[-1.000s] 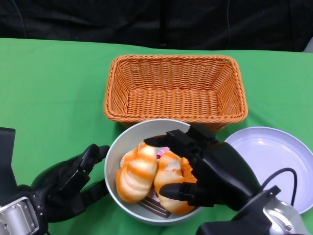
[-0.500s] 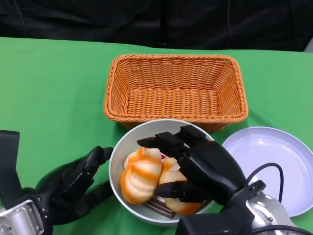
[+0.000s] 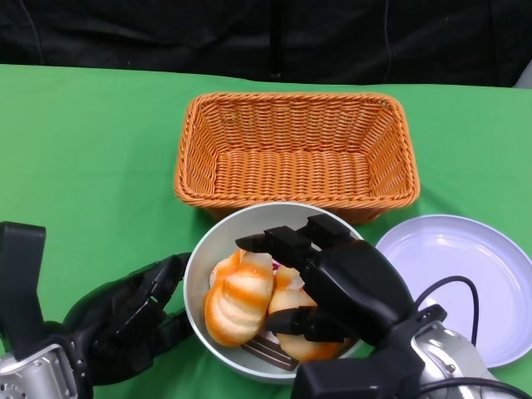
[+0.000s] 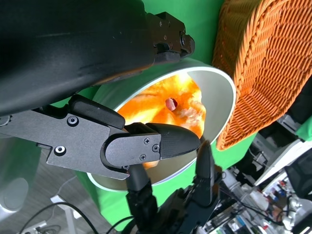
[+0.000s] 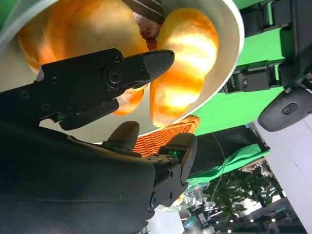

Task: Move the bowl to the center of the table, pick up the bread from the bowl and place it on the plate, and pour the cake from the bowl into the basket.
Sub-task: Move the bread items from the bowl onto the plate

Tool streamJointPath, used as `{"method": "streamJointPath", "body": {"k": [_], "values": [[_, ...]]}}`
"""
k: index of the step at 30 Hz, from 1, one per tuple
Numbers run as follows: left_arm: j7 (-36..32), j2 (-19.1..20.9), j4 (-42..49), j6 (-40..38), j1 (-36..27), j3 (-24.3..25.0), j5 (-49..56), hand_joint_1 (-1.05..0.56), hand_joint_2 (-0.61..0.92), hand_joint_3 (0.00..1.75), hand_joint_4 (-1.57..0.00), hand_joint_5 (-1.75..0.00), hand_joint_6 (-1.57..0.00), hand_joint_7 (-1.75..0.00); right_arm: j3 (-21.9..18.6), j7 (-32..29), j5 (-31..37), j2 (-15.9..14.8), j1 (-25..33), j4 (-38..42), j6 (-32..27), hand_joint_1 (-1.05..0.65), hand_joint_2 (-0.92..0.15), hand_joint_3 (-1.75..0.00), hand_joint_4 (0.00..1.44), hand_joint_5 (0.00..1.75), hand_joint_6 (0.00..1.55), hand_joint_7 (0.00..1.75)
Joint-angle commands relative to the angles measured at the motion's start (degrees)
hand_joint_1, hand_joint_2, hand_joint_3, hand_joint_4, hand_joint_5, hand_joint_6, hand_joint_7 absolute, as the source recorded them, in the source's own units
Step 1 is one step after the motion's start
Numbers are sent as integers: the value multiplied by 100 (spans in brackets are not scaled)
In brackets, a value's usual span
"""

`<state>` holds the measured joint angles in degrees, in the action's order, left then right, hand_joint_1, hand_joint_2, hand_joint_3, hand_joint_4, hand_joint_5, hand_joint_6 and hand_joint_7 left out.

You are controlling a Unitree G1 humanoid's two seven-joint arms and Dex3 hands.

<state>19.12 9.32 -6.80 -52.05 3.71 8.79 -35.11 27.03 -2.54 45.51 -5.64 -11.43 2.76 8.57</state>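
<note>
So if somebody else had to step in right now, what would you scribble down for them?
Left hand: fingers against the outer wall of the bowl, seemingly steadying it.
Right hand: over the bowl, fingers open above the breads, none lifted yet.
The breads and the cake lie in the bowl.
Done: bowl sits mid-table before the basket.
Left: bread onto the bare plate, then tip cake into the basket.

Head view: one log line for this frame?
right hand: over bowl, fingers open above the breads | left hand: at bowl's outer wall | basket: holds nothing | plate: bare
</note>
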Motion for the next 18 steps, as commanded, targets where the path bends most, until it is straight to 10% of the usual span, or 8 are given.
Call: {"method": "streamJointPath", "body": {"k": [1,18], "values": [[-75,81,-133,158,-80,-53,171,-66,92,54,-9,-8,-9,-1,33,-127,94,-44,-176,195,-77,-50,-92,-3,9,97,22,45],[-385,-12,-413,394,-194,-189,667,-69,92,61,-10,-13,-11,-1,405,-86,231,104,-772,1051,-311,-51,-91,-2,10,92,26,36]]}}
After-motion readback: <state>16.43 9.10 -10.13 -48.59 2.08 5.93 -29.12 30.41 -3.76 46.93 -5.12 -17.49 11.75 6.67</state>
